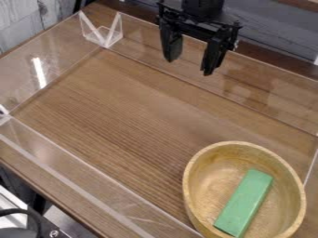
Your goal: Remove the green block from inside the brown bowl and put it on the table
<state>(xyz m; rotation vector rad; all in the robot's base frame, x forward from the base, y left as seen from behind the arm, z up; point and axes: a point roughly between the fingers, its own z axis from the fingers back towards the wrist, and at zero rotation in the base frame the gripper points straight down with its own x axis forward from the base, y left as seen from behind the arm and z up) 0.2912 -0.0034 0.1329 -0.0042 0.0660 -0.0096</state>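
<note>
Green block: flat, elongated bar, lying inside the brown bowl, well apart from the gripper, below and to the right of it in the view. Long side slanted, with the upper end further right than the lower. Brown bowl: round, pale wood, thick-rimmed, likewise below and to the right of the gripper, around the block. Gripper: black, jaws spread open, nothing between the fingertips, directed downward near the top of the view. Table: brown, fine-grained, extending below and to both sides of the gripper. Clear angular piece: to the left of the gripper, near the table's far edge. Black cables: curved, well apart from the gripper, at the lower left corner of the view.
</note>
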